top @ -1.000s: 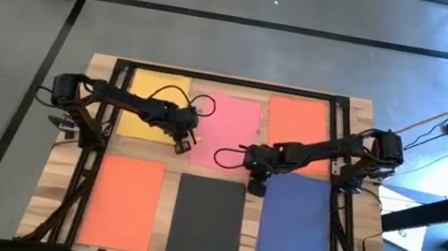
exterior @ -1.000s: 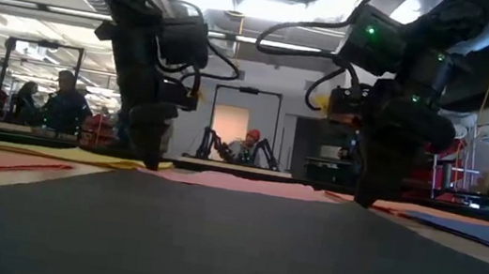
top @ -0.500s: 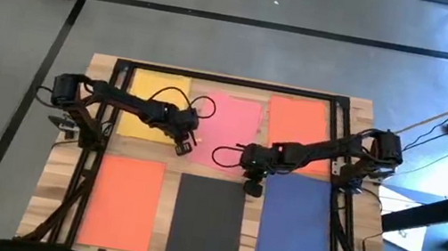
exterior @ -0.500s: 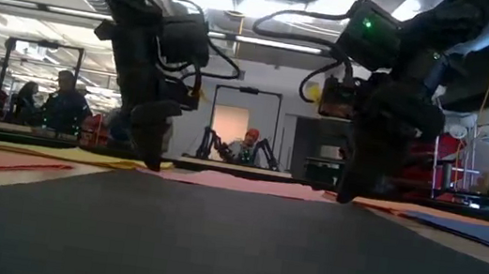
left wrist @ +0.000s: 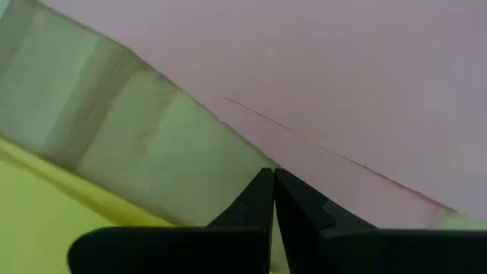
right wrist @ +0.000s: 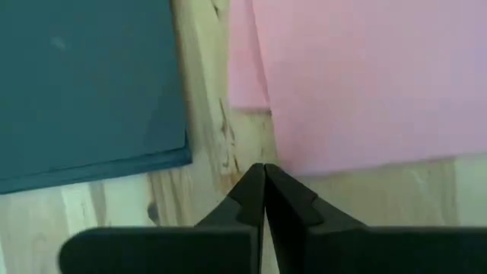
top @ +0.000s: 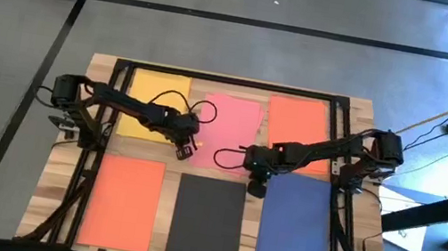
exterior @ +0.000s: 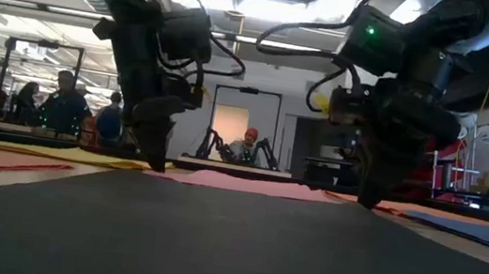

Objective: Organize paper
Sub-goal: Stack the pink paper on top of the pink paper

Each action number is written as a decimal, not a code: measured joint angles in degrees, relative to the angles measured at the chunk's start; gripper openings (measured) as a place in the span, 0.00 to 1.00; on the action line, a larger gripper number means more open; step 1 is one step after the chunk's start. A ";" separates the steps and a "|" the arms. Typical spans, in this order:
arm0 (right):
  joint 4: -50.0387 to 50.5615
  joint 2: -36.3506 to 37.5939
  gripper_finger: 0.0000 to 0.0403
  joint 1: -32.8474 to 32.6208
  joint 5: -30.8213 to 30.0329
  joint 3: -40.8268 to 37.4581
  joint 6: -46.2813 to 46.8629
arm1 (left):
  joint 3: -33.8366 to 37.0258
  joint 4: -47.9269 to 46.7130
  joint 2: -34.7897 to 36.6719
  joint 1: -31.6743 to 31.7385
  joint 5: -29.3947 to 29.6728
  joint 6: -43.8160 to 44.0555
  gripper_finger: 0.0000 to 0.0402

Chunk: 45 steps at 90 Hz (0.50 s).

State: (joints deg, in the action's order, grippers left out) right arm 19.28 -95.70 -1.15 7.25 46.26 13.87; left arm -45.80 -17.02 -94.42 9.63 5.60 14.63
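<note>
From above, six sheets lie flat on my table (top: pixel 62 181) in two rows. Along the far edge: yellow sheet (top: pixel 147 88), pink sheet (top: pixel 231 127), orange sheet (top: pixel 296 123). Along the near edge: a second orange sheet (top: pixel 121 204), black sheet (top: pixel 207 224), blue sheet (top: pixel 297 220). My left jaws (top: pixel 187 148) are at the pink sheet's near left corner. My right jaws (top: pixel 256 186) are at its near right corner, beside the blue sheet's far left corner.

From table height, the black sheet (exterior: pixel 230 249) fills the foreground. Both my jaws point down at the table, left jaws (exterior: pixel 157 165) and right jaws (exterior: pixel 368 203), with the pink sheet (exterior: pixel 248 184) between them. People sit in the room behind.

Through my left wrist, my left jaws (left wrist: pixel 272 179) are pressed together with nothing between them, their tip at the pink sheet's (left wrist: pixel 327 84) edge; bare wood and the yellow sheet (left wrist: pixel 53 213) lie beside it.

Through my right wrist, my right jaws (right wrist: pixel 263 169) are likewise closed and empty, over bare wood just off the pink sheet's (right wrist: pixel 358 84) corner, the blue sheet (right wrist: pixel 84 84) nearby.
</note>
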 joint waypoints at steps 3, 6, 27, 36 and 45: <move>-0.11 0.00 0.00 0.00 0.00 -0.02 0.00 | 0.00 0.20 -0.08 -0.18 -0.17 0.08 0.00; -0.16 0.00 0.00 0.00 0.00 -0.04 0.00 | 0.00 0.37 -0.25 -0.33 -0.13 0.24 0.00; -1.73 -0.04 0.00 0.04 -0.15 -0.13 -0.02 | -0.04 2.21 -1.87 -1.63 0.94 1.50 0.00; -0.44 0.75 0.00 -0.12 -0.11 -0.13 0.00 | -0.04 2.45 -1.91 -2.03 1.18 1.62 0.00; 0.35 2.31 0.00 -0.45 0.10 -0.11 0.14 | -0.04 2.50 -1.91 -2.04 1.07 1.53 0.00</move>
State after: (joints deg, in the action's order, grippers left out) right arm 19.63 -93.39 -1.60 7.35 46.15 14.01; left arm -45.84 -14.51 -96.33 7.60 6.67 16.16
